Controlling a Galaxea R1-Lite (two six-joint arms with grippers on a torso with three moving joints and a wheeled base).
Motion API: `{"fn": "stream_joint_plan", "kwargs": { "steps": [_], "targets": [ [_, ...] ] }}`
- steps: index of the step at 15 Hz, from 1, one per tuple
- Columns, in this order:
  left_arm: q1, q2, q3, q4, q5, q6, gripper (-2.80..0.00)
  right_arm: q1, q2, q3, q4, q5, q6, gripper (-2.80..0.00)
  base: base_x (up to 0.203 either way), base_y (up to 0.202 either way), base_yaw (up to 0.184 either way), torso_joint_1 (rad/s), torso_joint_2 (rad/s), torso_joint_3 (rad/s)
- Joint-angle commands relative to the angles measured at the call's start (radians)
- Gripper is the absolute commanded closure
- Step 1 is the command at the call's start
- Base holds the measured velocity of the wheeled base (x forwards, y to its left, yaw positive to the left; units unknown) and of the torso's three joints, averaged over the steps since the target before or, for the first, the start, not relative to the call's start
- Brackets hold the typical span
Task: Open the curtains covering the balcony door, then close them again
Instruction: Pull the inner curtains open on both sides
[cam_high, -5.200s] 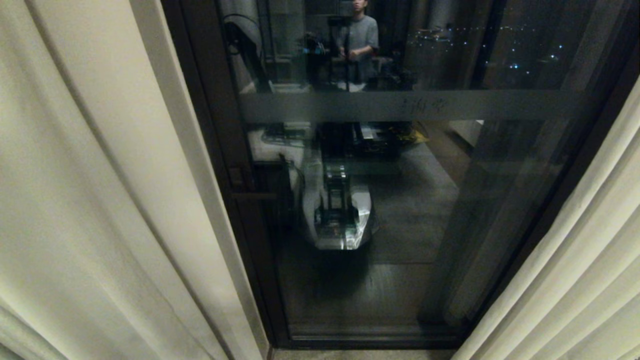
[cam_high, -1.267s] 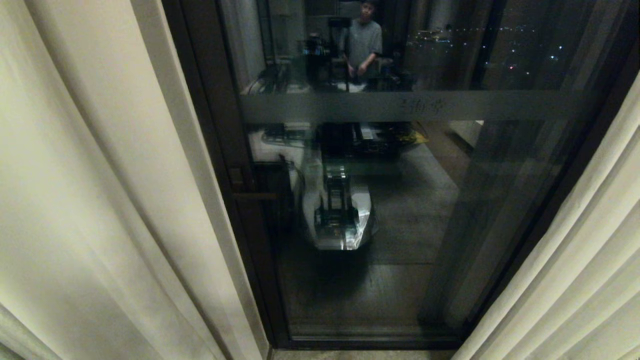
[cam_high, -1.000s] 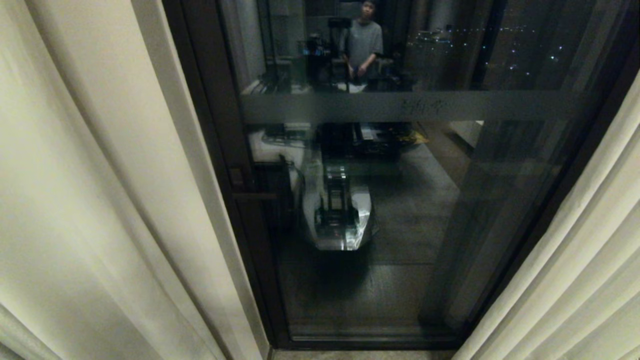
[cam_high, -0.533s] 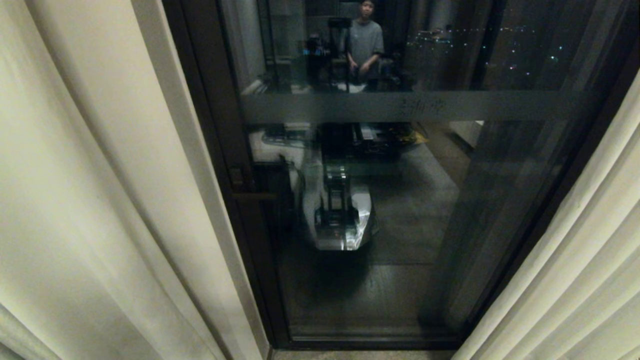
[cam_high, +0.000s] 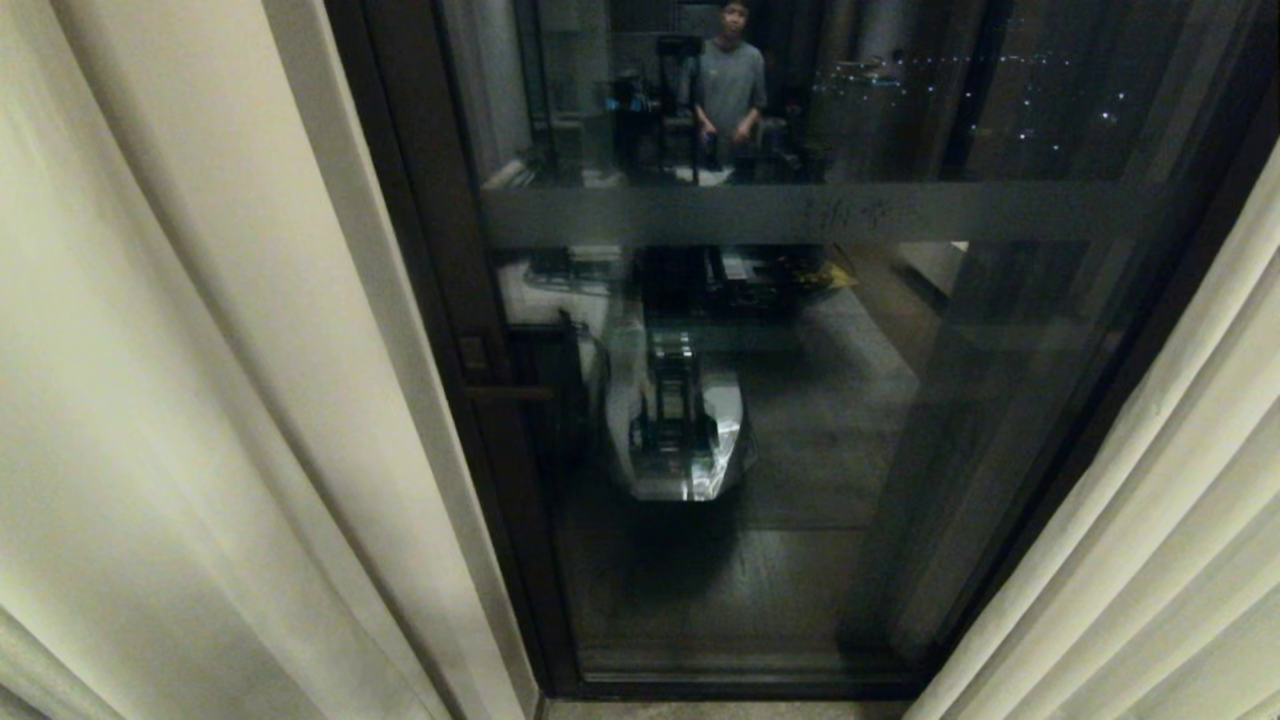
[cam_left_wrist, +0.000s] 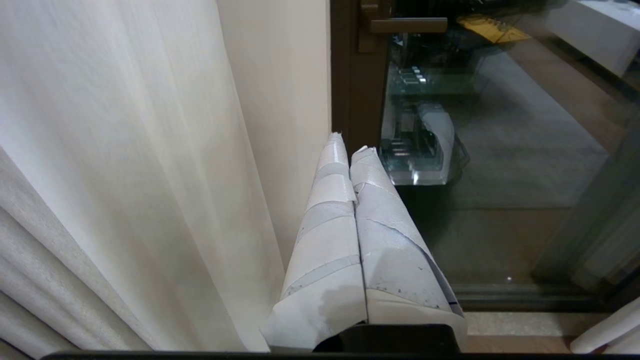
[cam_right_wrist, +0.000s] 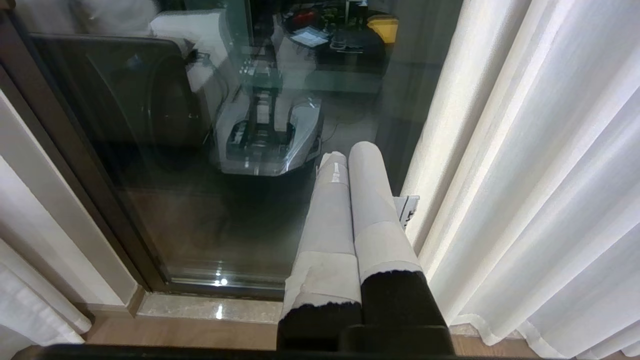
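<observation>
The cream-white curtains hang drawn apart: the left panel (cam_high: 200, 380) fills the left of the head view, the right panel (cam_high: 1150, 560) the lower right corner. Between them the balcony door (cam_high: 800, 400) stands bare, dark glass in a thick dark frame (cam_high: 420, 300). Neither gripper shows in the head view. In the left wrist view my left gripper (cam_left_wrist: 348, 142) is shut and empty, its taped fingers pressed together beside the left panel (cam_left_wrist: 125, 175), apart from it. In the right wrist view my right gripper (cam_right_wrist: 350, 152) is shut and empty, next to the right panel (cam_right_wrist: 540, 175).
The glass reflects my own base (cam_high: 680, 420) and a person (cam_high: 730, 90) standing at a desk behind me. A door handle (cam_left_wrist: 405, 25) sits on the frame. A pale stone sill (cam_right_wrist: 210, 310) runs along the foot of the door.
The curtains and door have not moved. Only the person's reflection in the glass shifts slightly.
</observation>
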Motion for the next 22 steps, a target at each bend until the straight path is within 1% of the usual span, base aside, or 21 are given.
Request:
{"fn": "stream_joint_plan", "kwargs": {
  "steps": [1,14,22],
  "targets": [
    [0.000,-0.003,0.000,0.000,0.001,0.000,0.00,0.000,0.002,0.000,0.000,0.001,-0.001,0.00,0.000,0.000,0.000,0.000,0.00,0.000],
    [0.000,-0.003,0.000,0.001,-0.001,0.003,0.00,0.000,0.002,0.000,0.000,0.001,-0.001,0.00,0.001,-0.004,0.001,0.000,0.00,0.001],
    [0.000,-0.003,-0.001,0.003,-0.001,0.002,0.00,0.000,0.002,0.000,0.000,0.001,-0.001,0.00,0.000,-0.172,0.000,0.004,0.00,0.003]
  ]
}}
